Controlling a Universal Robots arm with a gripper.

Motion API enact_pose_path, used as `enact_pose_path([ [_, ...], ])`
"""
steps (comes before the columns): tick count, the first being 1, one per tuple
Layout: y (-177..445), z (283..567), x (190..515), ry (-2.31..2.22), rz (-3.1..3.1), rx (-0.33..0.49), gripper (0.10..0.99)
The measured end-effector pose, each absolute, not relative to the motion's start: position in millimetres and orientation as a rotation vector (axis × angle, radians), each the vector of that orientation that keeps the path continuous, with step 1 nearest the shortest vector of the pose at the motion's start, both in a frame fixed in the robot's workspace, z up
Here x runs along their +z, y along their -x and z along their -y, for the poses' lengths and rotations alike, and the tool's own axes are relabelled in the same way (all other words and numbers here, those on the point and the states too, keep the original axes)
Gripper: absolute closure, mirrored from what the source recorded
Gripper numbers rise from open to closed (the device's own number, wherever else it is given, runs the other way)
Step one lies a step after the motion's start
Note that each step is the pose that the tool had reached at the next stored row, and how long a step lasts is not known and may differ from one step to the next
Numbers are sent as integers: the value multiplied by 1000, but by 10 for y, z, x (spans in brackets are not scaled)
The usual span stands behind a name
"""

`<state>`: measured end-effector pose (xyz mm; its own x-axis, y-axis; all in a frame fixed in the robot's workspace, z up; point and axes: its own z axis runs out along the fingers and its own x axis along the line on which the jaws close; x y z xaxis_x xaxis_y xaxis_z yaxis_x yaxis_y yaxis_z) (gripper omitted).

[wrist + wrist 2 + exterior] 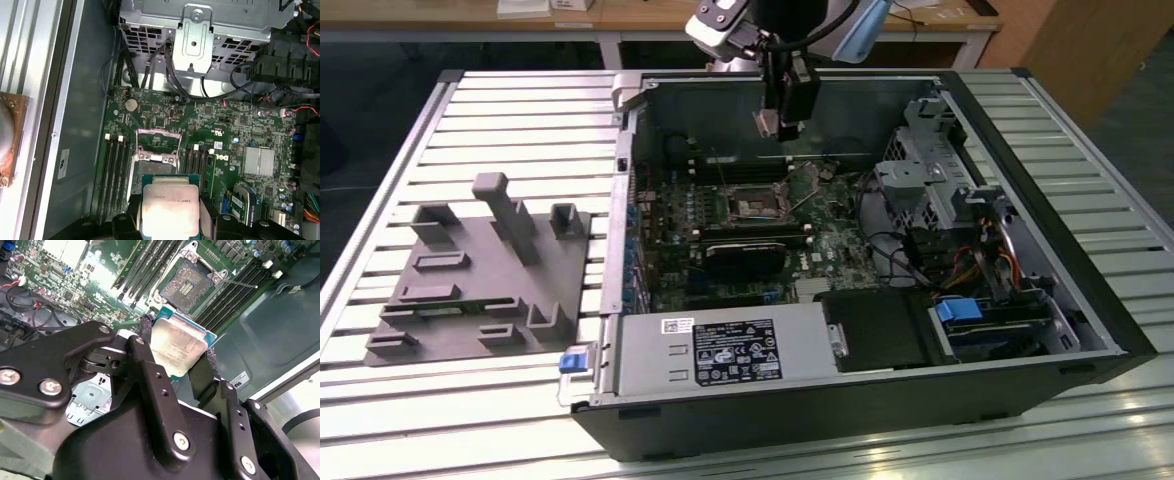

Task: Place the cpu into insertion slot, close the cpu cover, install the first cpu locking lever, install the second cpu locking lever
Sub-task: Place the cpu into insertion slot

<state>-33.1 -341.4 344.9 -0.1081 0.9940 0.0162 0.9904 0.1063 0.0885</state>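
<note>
Grey plastic makes up the holder tray (480, 270), which lies well apart from the gripper (779, 128), on the exterior view's left, outside the black computer case (854, 420). The gripper hangs over the open case with its two fingers (141, 352) shut on the cpu (177, 347). They press two opposite edges, and the pale metal face is free between them. The cpu is in the air, apart from the board.

The insertion slot (187, 286) lies below the gripper and a little ahead of it, with its dark centre uncovered. In the first wrist view the cpu cover (158, 131) seems to be lifted at the far side of the slot.

To seat the chip well, it should probably be kept flat and square to the silvery rim. It should go straight down without sliding over the contacts and be let go only when it sits inside.

Long memory slots (220, 300) run close on both sides of the slot, and a thin lever (240, 285) sticks out beside it, so the room to the sides is small. Above the slot the space is open. On the exterior view's right of the gripper, the drive cage (921, 185) and its cables stand near.
</note>
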Motion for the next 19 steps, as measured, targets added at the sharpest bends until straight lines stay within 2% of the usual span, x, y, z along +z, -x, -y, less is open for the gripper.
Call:
enact_pose_path([
  [19, 332, 3412, 3365, -2129, -2240, 116, 541],
])
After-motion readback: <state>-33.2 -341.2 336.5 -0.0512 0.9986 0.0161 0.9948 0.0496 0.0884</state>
